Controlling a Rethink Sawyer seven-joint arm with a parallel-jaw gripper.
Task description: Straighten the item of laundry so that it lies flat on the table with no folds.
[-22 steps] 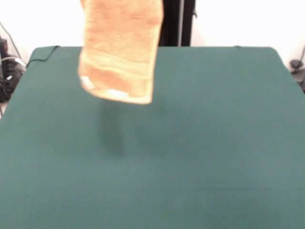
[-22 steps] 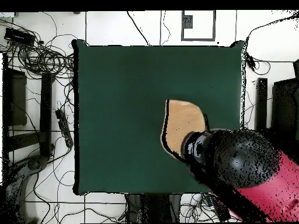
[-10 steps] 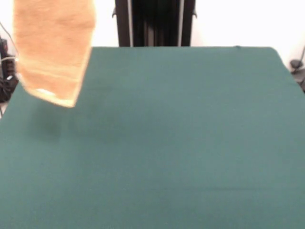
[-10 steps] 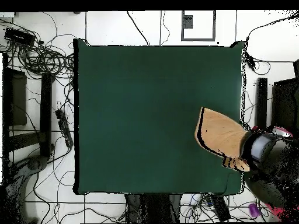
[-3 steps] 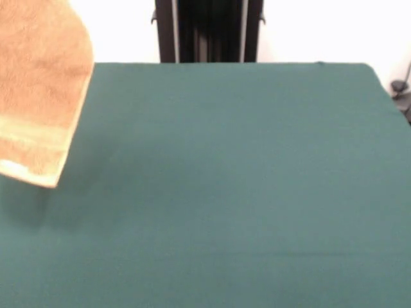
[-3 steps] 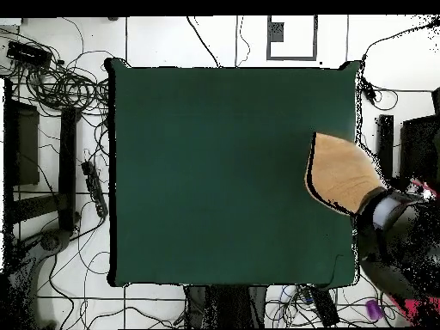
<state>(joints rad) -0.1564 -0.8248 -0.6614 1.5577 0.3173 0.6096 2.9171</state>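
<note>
Orange-tan terry hangs from my pincer [image 6: 376,206], which is clamped on the towel's [image 5: 40,96] upper part; the grip itself is only partly shown from above and is out of frame in the front view, so I judge the clamp from the way the cloth dangles clear of the surface [image 5: 231,179]. The towel hangs as a long, doubled-looking sheet at the left edge of the front view, its lower hem with a paler woven band [image 5: 32,138] tilted and lifted off the green cloth, a faint shadow beneath it. From above, the towel [image 6: 342,172] sits over the surface's right-hand edge, part of it past the border, and my arm reaches in from the lower right.

The step in hand, as I read it, is the carry: the towel is airborne and nothing of it is laid out yet. It is also badly placed for laying, since a drop here would leave part of it off the edge.

The next move calls for bringing the towel just inside the surface's near side edge, lowering until the free hem touches down, then dragging away from that hem so the cloth pays out flat behind it. I cannot tell from these views whether the hanging sheet is one layer or folded on itself, so a second pull may be needed.
</note>
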